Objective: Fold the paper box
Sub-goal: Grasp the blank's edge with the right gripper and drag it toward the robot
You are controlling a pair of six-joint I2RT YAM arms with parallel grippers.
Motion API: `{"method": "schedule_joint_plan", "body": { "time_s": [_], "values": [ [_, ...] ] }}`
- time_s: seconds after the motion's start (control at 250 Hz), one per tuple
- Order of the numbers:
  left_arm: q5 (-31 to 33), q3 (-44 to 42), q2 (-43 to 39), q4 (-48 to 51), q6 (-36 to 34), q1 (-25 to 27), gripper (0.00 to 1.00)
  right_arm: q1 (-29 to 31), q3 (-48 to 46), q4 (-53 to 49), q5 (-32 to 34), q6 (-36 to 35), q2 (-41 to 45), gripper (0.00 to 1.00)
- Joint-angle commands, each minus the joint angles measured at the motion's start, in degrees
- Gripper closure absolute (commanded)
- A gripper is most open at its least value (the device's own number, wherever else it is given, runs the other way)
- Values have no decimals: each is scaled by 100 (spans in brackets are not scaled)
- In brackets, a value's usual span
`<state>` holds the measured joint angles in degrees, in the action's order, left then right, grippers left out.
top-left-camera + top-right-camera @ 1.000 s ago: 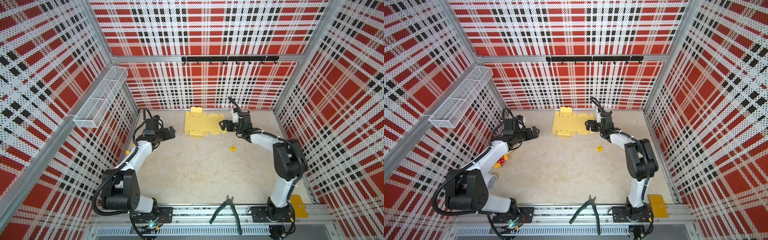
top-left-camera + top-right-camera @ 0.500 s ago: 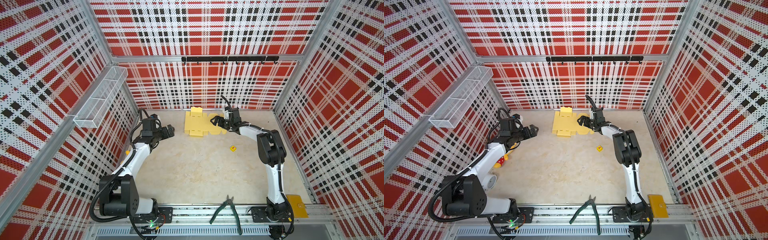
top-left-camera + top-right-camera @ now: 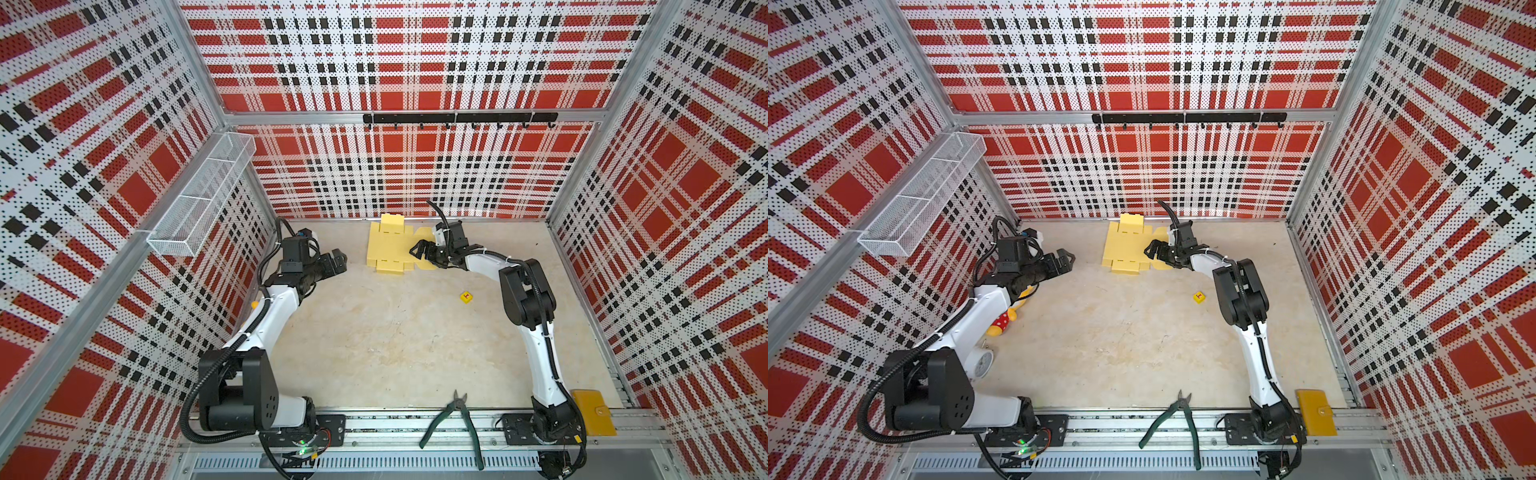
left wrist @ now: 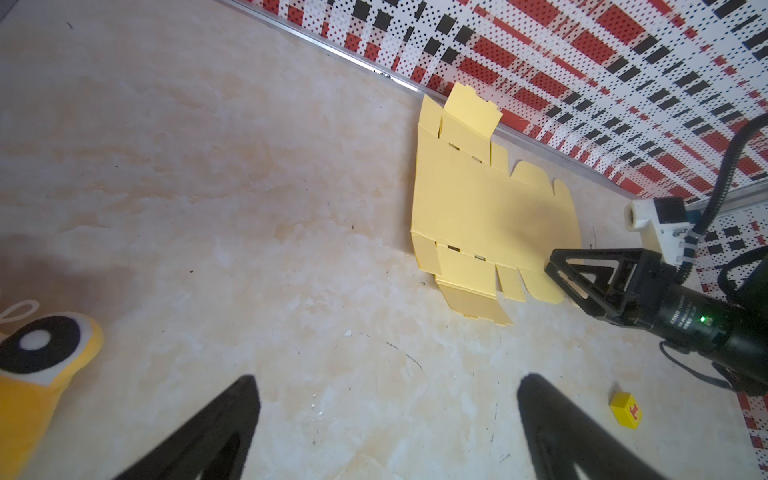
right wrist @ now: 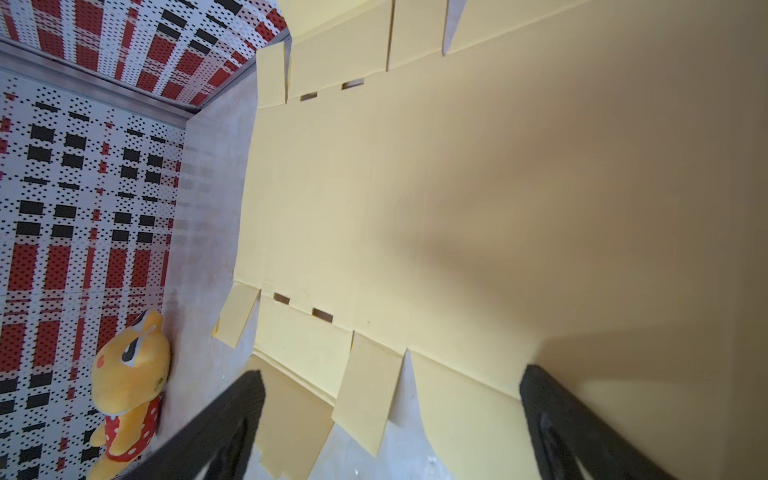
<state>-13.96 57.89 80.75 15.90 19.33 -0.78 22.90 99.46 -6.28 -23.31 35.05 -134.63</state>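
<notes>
Right gripper (image 3: 421, 254): jaws apart, empty; one flat paper box (image 3: 388, 249) beneath it. Left gripper (image 3: 339, 262): jaws apart, empty, well apart from the sheet. Beige table (image 3: 395, 340), plaid walls (image 3: 395, 62); one cube (image 3: 466, 296), one pliers (image 3: 453, 419).

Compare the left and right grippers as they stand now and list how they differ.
The right gripper hangs over the paper box, at its rounded-tab side; the left gripper stands apart from the sheet, over bare table. The right gripper points in from the right of the sheet; the left gripper points in from the left, so they face each other. Both are open and hold nothing.
</notes>
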Motion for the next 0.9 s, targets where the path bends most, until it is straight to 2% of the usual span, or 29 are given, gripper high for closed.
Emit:
{"method": "schedule_joint_plan", "body": {
  "time_s": [0.0,0.344,0.608,0.892],
  "values": [
    [19,123,64,20,89,-61,0,195,-358,-250,-143,28,82,2],
    [156,341,365,118,-95,-88,0,766,-1871,92,-159,-105,731,3],
    [-19,634,799,230,-7,-52,0,1371,-2565,217,-353,-96,1010,6],
    [135,875,1110,435,-231,-21,0,1992,-3513,327,-486,-54,1571,6]
  ]
}}
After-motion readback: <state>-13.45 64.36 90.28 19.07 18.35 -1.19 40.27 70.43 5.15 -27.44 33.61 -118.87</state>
